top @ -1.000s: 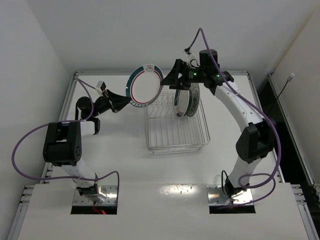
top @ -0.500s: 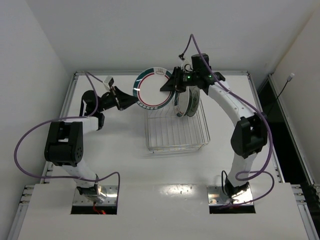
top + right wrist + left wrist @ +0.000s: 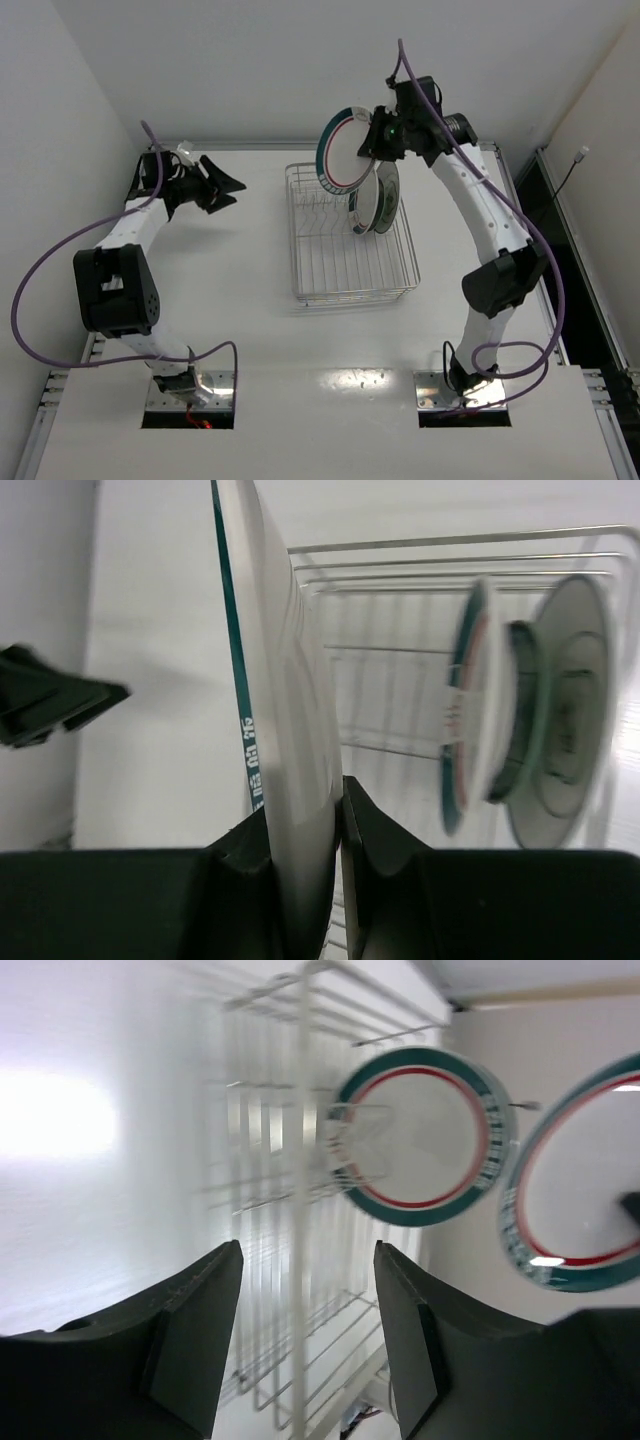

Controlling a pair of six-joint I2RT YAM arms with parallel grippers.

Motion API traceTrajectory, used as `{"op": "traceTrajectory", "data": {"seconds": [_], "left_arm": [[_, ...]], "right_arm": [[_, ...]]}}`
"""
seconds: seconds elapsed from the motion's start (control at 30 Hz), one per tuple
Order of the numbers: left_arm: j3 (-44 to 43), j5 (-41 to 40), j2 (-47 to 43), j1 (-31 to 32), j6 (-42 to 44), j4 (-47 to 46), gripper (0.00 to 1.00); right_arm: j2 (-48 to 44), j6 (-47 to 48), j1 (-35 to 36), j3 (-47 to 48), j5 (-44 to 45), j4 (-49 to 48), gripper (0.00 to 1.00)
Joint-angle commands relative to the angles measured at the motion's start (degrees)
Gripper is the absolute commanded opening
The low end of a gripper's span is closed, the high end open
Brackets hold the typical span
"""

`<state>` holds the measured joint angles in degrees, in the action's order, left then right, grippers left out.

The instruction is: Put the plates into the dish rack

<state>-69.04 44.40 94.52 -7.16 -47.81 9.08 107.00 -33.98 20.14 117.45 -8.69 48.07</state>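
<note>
My right gripper is shut on the rim of a white plate with a dark green rim and red ring. It holds the plate upright in the air over the far left part of the dish rack. In the right wrist view this plate stands edge-on between my right gripper's fingers. Two plates stand upright in the rack's far right part: a green-rimmed one and a grey-green one. My left gripper is open and holds nothing, well left of the rack.
The silver wire rack sits on the white table right of centre. The left wrist view shows a racked plate and the held plate beyond my left gripper. White walls close in on the left and the back.
My left gripper let go of the green-rimmed plate and drew back to the left. My right gripper shut on that plate and carried it right, over the rack.
</note>
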Motion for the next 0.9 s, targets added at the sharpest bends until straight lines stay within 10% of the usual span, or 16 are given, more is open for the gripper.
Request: {"op": "traceTrajectory", "data": {"seconds": [0.0,0.47,0.87], "left_arm": [[1.4,-5.5,-1.7,-1.2,9.1,14.6,0.52],[2.1,-7.1,-1.7,-1.7,9.6,15.8,0.52],[2.1,-6.1,-1.2,-1.7,9.6,15.8,0.52]], "right_arm": [[-0.7,2.7,2.2,3.2,18.8,9.6,0.00],[8.3,5.6,10.0,9.6,39.3,19.1,0.00],[10.9,7.3,11.9,2.4,38.3,11.6,0.00]]}}
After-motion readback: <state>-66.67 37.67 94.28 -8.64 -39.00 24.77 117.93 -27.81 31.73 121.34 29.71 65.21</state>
